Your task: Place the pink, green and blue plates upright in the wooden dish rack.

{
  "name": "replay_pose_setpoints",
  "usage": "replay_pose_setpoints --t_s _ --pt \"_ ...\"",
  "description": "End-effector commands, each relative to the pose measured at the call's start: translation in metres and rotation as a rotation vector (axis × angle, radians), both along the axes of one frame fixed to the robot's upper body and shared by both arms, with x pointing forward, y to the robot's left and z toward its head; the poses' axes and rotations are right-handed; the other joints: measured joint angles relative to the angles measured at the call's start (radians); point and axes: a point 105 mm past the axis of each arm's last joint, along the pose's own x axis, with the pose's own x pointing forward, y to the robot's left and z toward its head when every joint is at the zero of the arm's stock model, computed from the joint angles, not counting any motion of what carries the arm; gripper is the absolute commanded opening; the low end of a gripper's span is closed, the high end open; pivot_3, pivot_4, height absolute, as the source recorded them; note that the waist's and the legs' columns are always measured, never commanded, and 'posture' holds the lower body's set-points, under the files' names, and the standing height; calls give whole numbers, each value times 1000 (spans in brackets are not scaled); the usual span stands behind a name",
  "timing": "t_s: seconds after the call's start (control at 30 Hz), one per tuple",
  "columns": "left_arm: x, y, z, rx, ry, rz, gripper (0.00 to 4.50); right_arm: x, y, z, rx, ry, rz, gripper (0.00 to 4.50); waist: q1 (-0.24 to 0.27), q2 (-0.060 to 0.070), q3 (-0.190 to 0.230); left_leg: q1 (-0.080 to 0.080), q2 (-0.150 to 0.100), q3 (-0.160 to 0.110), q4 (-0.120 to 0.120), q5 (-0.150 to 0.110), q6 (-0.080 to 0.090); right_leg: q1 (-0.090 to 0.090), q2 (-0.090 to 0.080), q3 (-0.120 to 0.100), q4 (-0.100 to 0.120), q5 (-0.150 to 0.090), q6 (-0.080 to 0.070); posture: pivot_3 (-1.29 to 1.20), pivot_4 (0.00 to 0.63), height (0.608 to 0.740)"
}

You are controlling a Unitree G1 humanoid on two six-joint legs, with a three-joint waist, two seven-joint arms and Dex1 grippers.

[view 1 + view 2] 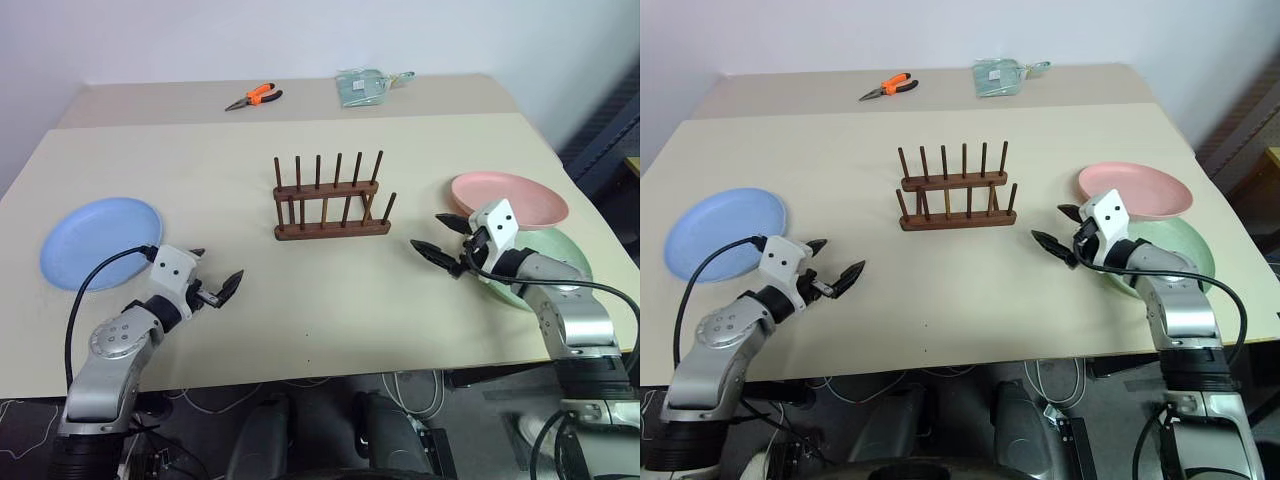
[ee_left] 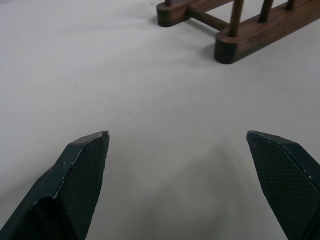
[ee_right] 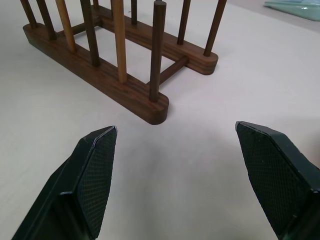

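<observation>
Both pairs of black fingers are spread wide with nothing between them: my left gripper (image 1: 212, 284) hovers over bare tabletop just right of the flat round blue plate (image 1: 100, 241), and my right gripper (image 1: 441, 240) hangs just left of the two plates on the right side, pointing in toward the middle.

As I read it, nothing of the job is done yet. The small dark brown wooden dish rack (image 1: 331, 198), two rails with two rows of thin upright pegs, stands empty at the centre of the table, well apart from both grippers. All three plates lie flat: the blue one at the left edge, the round pink plate (image 1: 509, 198) at the right, and the pale green plate (image 1: 560, 262) nearer to me, its far rim tucked under the pink one and partly hidden behind my right arm. So three pick-ups and three upright placements are left.

I am working on a pale beige tabletop (image 1: 330, 300), matte and plain. A second surface of a darker, greyish beige butts on at the far side, carrying orange-handled pliers (image 1: 254, 97) and a light green packet (image 1: 366, 86). Behind it is a plain white wall; cables hang below the near edge.
</observation>
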Motion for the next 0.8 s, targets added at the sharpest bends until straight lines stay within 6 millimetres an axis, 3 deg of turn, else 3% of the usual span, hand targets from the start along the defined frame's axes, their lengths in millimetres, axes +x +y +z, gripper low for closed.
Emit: replay_pose_setpoints --t_s 0.03,0.23,0.3,0.5,0.67,0.8 --pt "2 -4 7 1 -31 -13 4500 3 6 15 -8 -72 -1 3862 0 0 0 0 0 0 0 0 0 0 0 0 0 0 0 0 150 738" --pt "3 -7 7 -1 -24 -24 4500 4 15 14 -10 -77 -2 3862 0 0 0 0 0 0 0 0 0 0 0 0 0 0 0 0 150 738" --pt "3 -7 4 12 -16 -35 4500 4 15 11 -4 -63 -5 4397 0 0 0 0 0 0 0 0 0 0 0 0 0 0 0 0 150 738" --pt "7 -10 -4 -19 30 -116 4500 -4 29 10 39 -58 0 4466 0 0 0 0 0 0 0 0 0 0 1 0 0 0 0 0 150 738" --pt "39 -37 -8 23 86 -318 4500 -13 43 19 72 -72 37 4466 13 0 0 0 0 0 2 0 0 0 3 -1 1 0 0 0 150 738" --pt "66 -55 -13 64 111 -416 4500 -15 45 11 57 -72 13 4466 23 0 0 -1 -1 0 2 0 0 0 4 -1 0 0 1 0 150 738"
